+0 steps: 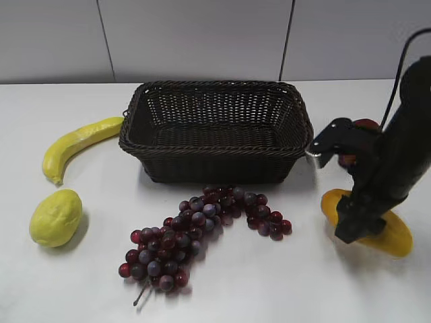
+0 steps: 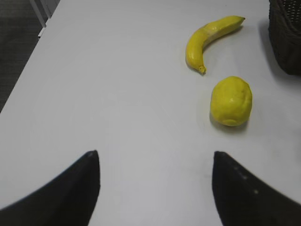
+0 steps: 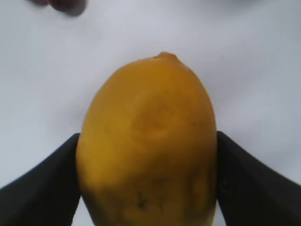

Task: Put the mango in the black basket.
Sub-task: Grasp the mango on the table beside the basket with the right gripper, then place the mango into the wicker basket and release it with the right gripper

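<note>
Your right gripper (image 3: 146, 188), fingers (image 3: 42, 183) clamped on the mango (image 3: 148, 141), right of the black basket (image 1: 215, 131), your left gripper (image 2: 155, 188) spread wide, holding nothing

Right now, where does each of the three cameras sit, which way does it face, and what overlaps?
Exterior: in front of the table, slanting down at the black basket; right arm over the mango.
Left wrist: above the bare left side, facing banana and lemon-like fruit; left gripper fingers apart.
Right wrist: close on the mango; right gripper fingers touch both sides.
Shared: mango, banana, lemon-like fruit with exterior.
</note>
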